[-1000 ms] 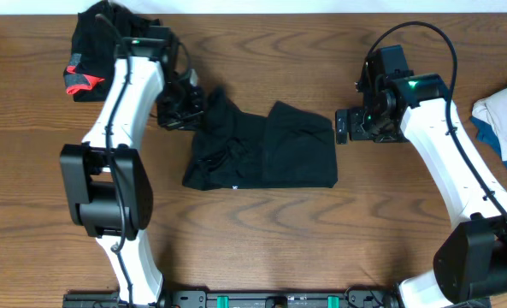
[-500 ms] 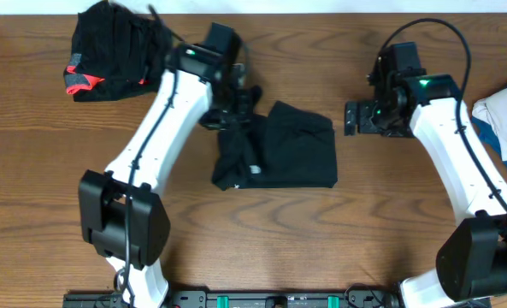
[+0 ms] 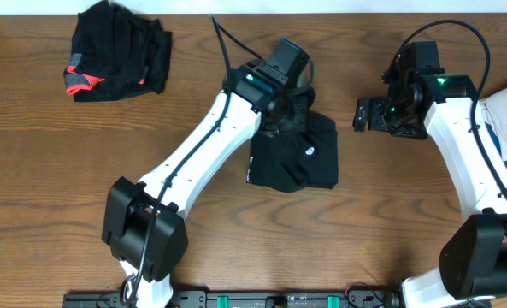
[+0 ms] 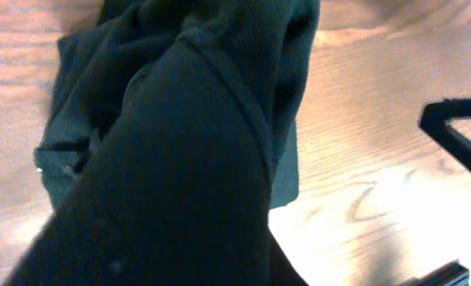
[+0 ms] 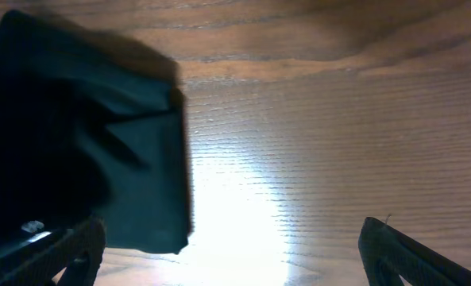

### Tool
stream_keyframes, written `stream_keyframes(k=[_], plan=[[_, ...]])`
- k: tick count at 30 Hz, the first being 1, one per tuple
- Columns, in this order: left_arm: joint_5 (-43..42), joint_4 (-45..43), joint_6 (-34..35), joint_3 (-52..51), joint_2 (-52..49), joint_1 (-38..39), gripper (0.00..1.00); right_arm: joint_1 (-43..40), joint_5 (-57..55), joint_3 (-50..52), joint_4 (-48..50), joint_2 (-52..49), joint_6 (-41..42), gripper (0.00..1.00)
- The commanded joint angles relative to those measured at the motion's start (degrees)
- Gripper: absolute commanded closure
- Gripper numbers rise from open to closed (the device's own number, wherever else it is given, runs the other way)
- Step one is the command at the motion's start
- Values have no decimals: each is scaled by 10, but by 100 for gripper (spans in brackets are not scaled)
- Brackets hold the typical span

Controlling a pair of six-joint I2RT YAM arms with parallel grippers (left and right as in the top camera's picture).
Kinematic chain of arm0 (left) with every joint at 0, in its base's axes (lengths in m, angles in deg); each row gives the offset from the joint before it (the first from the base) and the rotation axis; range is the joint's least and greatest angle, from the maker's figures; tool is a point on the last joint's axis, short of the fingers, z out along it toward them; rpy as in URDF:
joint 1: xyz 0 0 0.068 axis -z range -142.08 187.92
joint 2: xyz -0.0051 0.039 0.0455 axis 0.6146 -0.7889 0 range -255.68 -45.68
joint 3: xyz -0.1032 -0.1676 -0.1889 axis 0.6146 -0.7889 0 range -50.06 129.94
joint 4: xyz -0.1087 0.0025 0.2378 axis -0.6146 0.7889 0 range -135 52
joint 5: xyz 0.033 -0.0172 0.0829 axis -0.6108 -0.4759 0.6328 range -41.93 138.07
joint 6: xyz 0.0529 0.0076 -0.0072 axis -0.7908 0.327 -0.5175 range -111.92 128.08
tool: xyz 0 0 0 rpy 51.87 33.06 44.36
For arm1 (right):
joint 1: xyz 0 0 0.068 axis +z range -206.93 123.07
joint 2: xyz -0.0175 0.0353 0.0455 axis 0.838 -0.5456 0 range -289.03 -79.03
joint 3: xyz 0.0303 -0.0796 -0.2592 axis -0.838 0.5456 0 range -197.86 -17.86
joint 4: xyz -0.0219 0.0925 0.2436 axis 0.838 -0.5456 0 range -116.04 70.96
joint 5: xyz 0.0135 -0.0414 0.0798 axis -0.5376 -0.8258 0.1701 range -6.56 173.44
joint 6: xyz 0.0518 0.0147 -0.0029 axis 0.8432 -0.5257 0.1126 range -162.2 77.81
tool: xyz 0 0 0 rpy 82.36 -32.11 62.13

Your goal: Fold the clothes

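Observation:
A long black garment (image 3: 291, 158) with a small white logo lies folded at the table's middle. It fills the left wrist view (image 4: 179, 143) and shows at the left of the right wrist view (image 5: 84, 135). My left gripper (image 3: 294, 103) is over its far edge, shut on a fold of it; the fabric hides the jaws. My right gripper (image 3: 362, 114) is open and empty just right of the garment, its fingers wide apart over bare wood (image 5: 235, 230). A pile of black clothes with coral-red trim (image 3: 116, 47) lies at the far left.
A white and blue cloth (image 3: 505, 120) lies at the right edge of the table, beside the right arm. The wooden table (image 3: 65, 171) shows bare at the left and front. The right gripper's dark fingers show at the right edge of the left wrist view (image 4: 457, 135).
My left gripper has carried the garment's left side rightward over the rest, making it a narrower fold. My right gripper has drawn back a little to the right.

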Motion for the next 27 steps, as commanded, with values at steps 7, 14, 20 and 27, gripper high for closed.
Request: stream_keyframes(k=[7,14,20,27], plan=[[4,-2,12,9,0,9,16,-1,26,3,2,-3,9,1],[38,7,1,9,15,-19,5,-1,63,3,4,-3,-1,1],[95,75,1,9,51,-106,5,-1,201,3,21,-3,-42,1],[108,132,1,-1,49,-210,5,33,247,3,61,-5,-43,2]])
